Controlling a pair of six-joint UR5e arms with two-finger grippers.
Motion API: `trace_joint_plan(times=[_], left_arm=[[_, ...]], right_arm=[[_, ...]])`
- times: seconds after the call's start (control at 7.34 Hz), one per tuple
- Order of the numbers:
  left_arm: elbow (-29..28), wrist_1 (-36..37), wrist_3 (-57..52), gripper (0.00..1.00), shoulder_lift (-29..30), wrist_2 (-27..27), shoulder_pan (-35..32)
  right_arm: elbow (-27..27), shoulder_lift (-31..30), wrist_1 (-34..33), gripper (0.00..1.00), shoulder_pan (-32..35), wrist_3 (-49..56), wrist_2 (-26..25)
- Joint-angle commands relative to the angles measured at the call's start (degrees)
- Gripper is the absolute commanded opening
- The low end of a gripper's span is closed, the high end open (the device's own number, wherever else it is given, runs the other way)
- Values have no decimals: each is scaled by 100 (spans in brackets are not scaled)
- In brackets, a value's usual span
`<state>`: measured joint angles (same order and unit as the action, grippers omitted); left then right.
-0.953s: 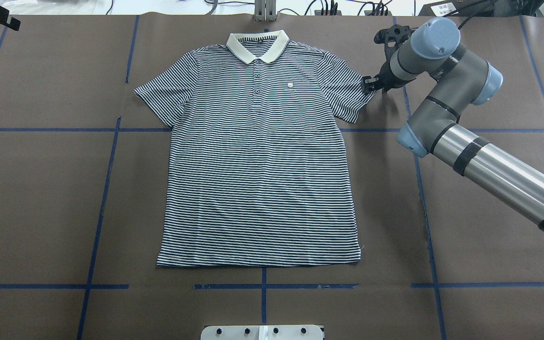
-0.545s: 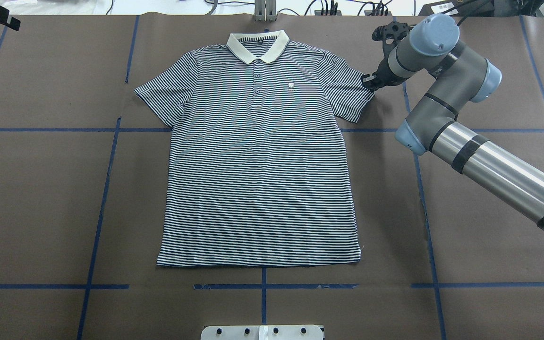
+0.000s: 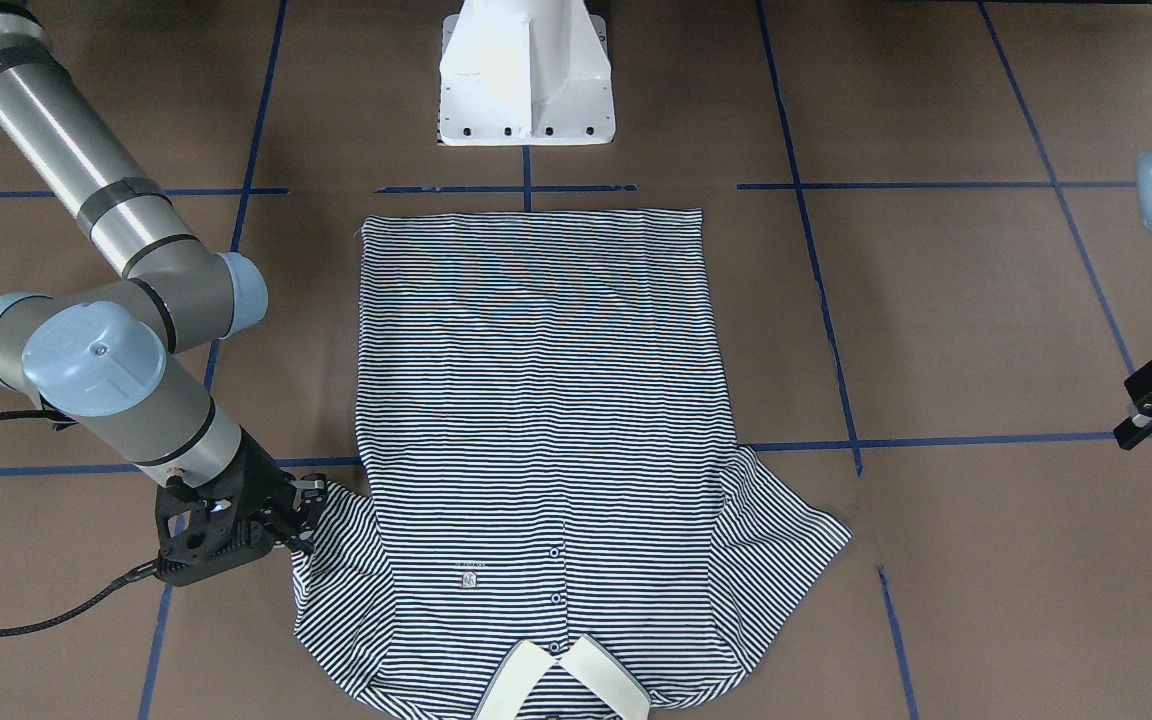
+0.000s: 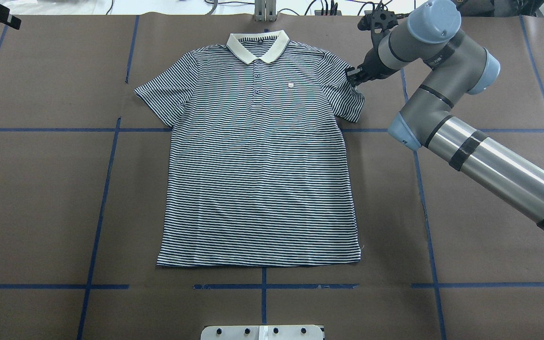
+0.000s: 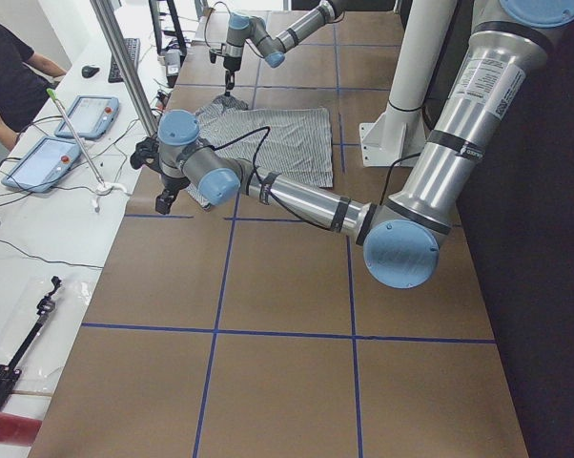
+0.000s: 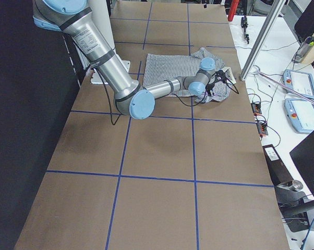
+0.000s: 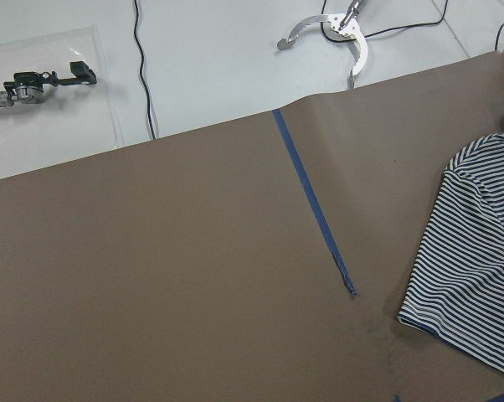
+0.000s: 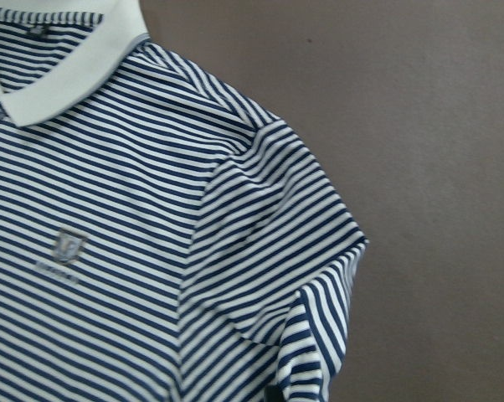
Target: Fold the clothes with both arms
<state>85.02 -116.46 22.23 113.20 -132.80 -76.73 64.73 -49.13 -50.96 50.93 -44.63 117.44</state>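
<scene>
The polo shirt (image 4: pixel 258 165) lies flat, face up, mid-desk (image 4: pixel 40 189). My right hand (image 4: pixel 351 77), clenched on the sleeve (image 4: pixel 350 101) hem, has dragged it inward since a second ago, so I judge the sleeve fold is starting. The left hand (image 3: pixel 1151 405) hangs well apart from the shirt; I cannot tell its state.

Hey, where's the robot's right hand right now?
In the overhead view the right hand is at the upper right, at the outer edge of that side's sleeve of the polo shirt, level with the chest logo.

Striped polo (image 4: pixel 258 179) flat; right claw (image 4: pixel 351 77) pinching sleeve.
</scene>
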Motion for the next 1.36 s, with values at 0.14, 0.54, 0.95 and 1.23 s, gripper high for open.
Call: trace_joint_plan(times=[0.14, 0.54, 0.95, 1.23], left_arm=[[85, 0, 9, 100, -9, 0, 0], [94, 0, 35, 100, 9, 0, 0], [112, 26, 465, 100, 193, 18, 26], [120, 79, 1313, 100, 525, 1151, 602]], right_arm=[[-1113, 1461, -467, 0, -310, -20, -525], [-1982, 1960, -423, 0, -637, -29, -1293], [-1798, 1986, -397, 100, -637, -142, -1128], [-1308, 1960, -484, 100, -619, -1088, -549]])
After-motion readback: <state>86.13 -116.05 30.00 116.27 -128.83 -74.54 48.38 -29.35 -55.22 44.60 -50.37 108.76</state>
